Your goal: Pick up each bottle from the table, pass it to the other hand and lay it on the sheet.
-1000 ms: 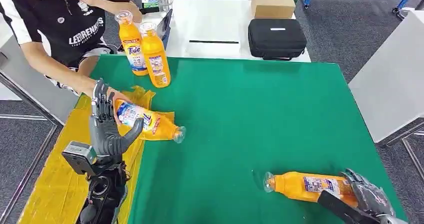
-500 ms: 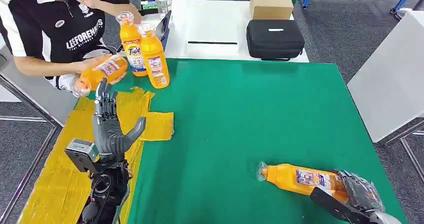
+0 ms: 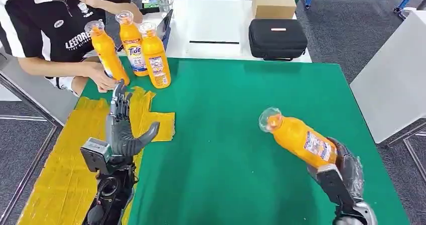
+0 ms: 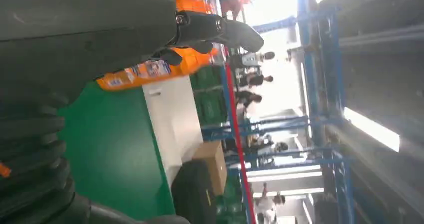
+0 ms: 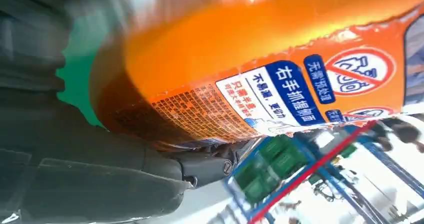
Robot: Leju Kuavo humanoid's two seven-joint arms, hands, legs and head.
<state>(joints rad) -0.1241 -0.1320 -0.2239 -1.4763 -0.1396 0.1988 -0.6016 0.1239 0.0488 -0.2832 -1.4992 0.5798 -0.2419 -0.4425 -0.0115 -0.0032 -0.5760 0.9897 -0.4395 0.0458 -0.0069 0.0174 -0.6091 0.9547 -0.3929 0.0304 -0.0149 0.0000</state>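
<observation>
Above the green table [image 3: 241,134], right robot hand [image 3: 346,167] grips a bottle [image 3: 299,139]; left robot hand [image 3: 122,129] spread

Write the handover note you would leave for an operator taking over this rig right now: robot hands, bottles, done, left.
Right robot hand: grips an orange plastic detergent bottle, lifted off the green table, cap toward the left.
Left robot hand: open, raised over the crumpled yellow sheet, holding nothing.
A person's hand stands a third orange bottle beside two upright orange bottles at the far-left edge.
Done: pickup.
Left: pass to left, lay on sheet.
</observation>
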